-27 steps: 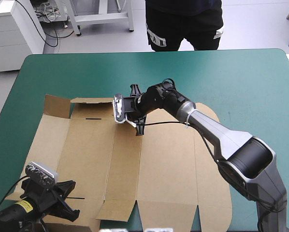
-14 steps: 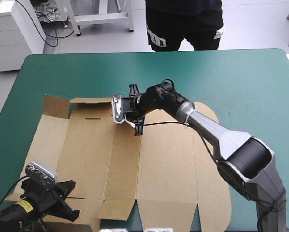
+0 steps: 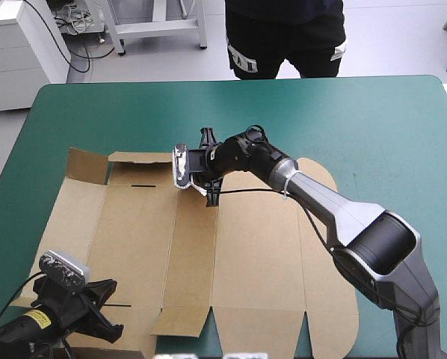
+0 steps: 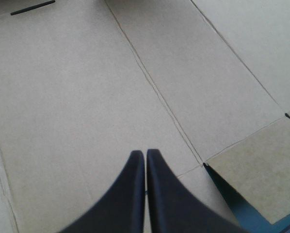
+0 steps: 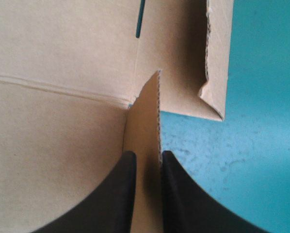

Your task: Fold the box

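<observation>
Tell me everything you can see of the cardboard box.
The box is one cut sheet of brown corrugated board, creased into panels, lying mostly flat on the teal-green table. Flaps at its far-left corner stand raised. The right gripper is opening around a small flap at the far edge. The shut left gripper is over its near-left corner; contact unclear.

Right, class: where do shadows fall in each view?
High view: even light, hardly any shadow on the flat brown cardboard box. Left wrist view: dark strip under its lifted flap. Right wrist view: shade beyond the flap between the right gripper's fingers.
</observation>
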Robot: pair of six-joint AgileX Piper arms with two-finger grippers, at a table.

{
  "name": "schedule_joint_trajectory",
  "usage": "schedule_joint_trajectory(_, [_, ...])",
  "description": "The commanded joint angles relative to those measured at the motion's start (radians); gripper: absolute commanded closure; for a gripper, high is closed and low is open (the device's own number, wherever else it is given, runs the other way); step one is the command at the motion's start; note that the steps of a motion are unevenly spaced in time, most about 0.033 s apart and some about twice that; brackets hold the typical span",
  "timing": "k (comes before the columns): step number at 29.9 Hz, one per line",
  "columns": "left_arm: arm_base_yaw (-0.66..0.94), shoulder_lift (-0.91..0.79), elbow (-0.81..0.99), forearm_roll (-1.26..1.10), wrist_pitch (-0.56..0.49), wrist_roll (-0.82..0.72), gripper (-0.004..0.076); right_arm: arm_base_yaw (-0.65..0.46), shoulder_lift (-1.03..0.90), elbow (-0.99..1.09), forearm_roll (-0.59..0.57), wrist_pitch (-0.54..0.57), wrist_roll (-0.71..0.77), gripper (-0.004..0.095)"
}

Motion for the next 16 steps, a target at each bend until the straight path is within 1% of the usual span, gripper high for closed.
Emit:
schedule_joint_trajectory(1, [0.002, 0.009, -0.024, -0.031, -0.052, -0.005, 0.0731, -0.001, -0.070, -0.033, -0.107, -0.039, 0.114, 0.0620])
schedule_joint_trajectory(2, [0.002, 0.009, -0.024, -0.031, -0.052, -0.005, 0.0731, -0.001, -0.072, -0.033, -0.130, -0.039, 0.135, 0.0620])
schedule_joint_trajectory(5, [0.002, 0.009, -0.024, -0.031, -0.052, -0.005, 0.0731, -0.004, -0.093, -0.033, -0.197, -0.041, 0.261, 0.0637])
schedule_joint_trajectory(6, [0.002, 0.009, -0.024, -0.031, -0.052, -0.005, 0.0731, -0.007, -0.104, -0.033, -0.235, -0.043, 0.300, 0.0646])
schedule_joint_trajectory(8, [0.002, 0.009, -0.024, -0.031, -0.052, -0.005, 0.0731, -0.022, -0.129, -0.033, -0.272, -0.047, 0.366, 0.0669])
schedule_joint_trajectory(11, [0.002, 0.009, -0.024, -0.031, -0.052, -0.005, 0.0731, -0.067, -0.173, -0.033, -0.280, -0.045, 0.454, 0.0710])
schedule_joint_trajectory(13, [0.002, 0.009, -0.024, -0.031, -0.052, -0.005, 0.0731, -0.113, -0.208, -0.033, -0.280, -0.018, 0.510, 0.0743])
schedule_joint_trajectory(16, [0.002, 0.009, -0.024, -0.031, -0.052, -0.005, 0.0731, -0.190, -0.256, -0.033, -0.280, 0.079, 0.568, 0.0787])
